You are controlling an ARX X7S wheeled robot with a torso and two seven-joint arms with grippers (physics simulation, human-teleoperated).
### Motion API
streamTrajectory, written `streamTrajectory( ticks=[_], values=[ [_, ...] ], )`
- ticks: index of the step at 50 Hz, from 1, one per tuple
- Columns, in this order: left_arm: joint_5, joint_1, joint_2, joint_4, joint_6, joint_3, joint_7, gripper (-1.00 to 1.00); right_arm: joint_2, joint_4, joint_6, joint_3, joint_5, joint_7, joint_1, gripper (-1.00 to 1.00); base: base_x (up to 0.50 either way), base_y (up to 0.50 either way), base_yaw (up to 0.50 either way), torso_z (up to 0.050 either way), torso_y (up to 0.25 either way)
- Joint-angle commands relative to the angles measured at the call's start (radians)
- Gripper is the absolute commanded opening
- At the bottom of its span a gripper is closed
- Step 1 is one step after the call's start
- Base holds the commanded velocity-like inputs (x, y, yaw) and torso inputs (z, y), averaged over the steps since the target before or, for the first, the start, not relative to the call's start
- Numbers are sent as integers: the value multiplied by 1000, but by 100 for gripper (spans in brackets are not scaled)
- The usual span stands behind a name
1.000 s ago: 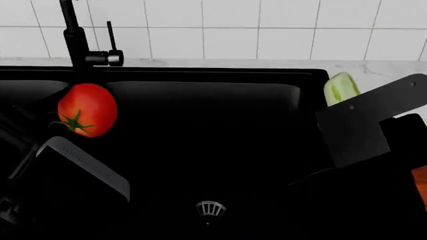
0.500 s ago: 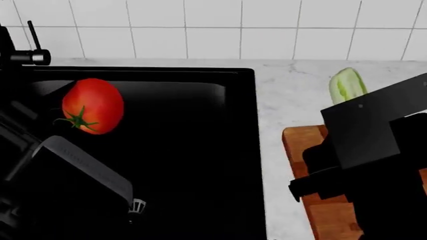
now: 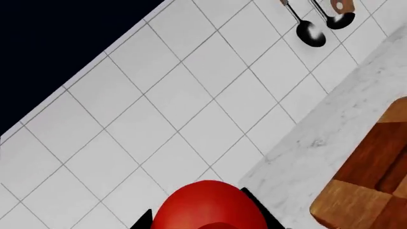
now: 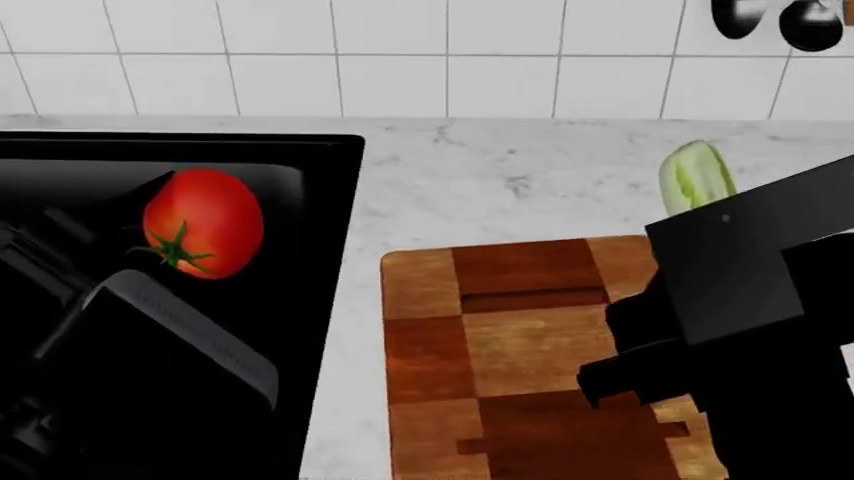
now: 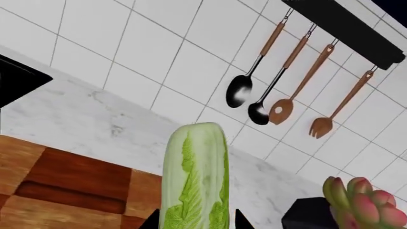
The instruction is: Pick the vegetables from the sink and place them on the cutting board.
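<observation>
The sink (image 4: 160,150) was set into the counter (image 4: 534,180) at the left, with the cutting board (image 4: 521,340) laid on the counter to its right. The tomato (image 4: 203,222) was held above the sink, the napa cabbage (image 4: 694,175) above the counter behind the board. Utensils (image 5: 279,67) were hung on the wall behind.

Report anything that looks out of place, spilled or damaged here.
Nothing stands out. The tomato sits in the left gripper and the napa cabbage in the right gripper, both whole. The cutting board lies flat and bare on the marble counter, with no spills.
</observation>
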Motion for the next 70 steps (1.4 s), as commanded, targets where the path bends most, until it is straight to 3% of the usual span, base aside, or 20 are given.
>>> streamTrajectory(
  ticks=[1, 7, 12, 14, 17, 23, 33, 37, 42, 53, 70],
  values=[
    [-70, -9, 58, 4, -38, -59, 46, -100, -18, 3, -2, 31, -21, -20, 5, -100, 0, -500, 0, 0, 0],
    [-82, -29, 82, -28, -50, -60, 51, -100, -46, -14, -10, 92, 44, -42, -7, -100, 14, -500, 0, 0, 2],
    [-103, -98, 120, -43, -114, -37, 88, -100, -96, 0, 117, 190, 145, 50, 44, -100, 20, -39, 0, 0, 0],
    [-107, -167, 176, -86, -225, -36, 90, -100, -92, 26, 123, 210, 276, 155, 73, -100, 0, 0, 0, 0, 0],
    [-134, -220, 220, -151, -240, -43, 115, -100, -97, 69, 116, 241, 460, 283, 105, -100, 0, 0, 0, 0, 0],
    [-189, -314, 307, -226, -307, -72, 159, -100, -52, 259, 99, 169, 792, 631, 159, -100, 0, 0, 0, 0, 0],
    [-279, -410, 418, -479, -255, -140, 186, -100, -57, 245, 35, 162, 764, 590, 150, -100, 0, 0, 0, 2, 1],
    [-382, -465, 421, -622, -194, -121, 122, -100, -59, 241, 20, 156, 747, 574, 140, -100, 0, 0, 0, 0, 0],
    [-576, -563, 423, -842, -151, -52, -72, -100, -57, 237, 4, 151, 735, 566, 129, -100, 0, 0, 0, 0, 0],
    [-712, -561, 416, -885, -118, 45, -157, -100, -54, 242, -22, 132, 704, 540, 121, -100, 0, 0, 0, 0, 0],
    [-762, -533, 406, -970, -75, 129, -192, -100, -44, 245, -64, 121, 667, 501, 99, -100, 0, 0, 0, 0, 1]
  ],
)
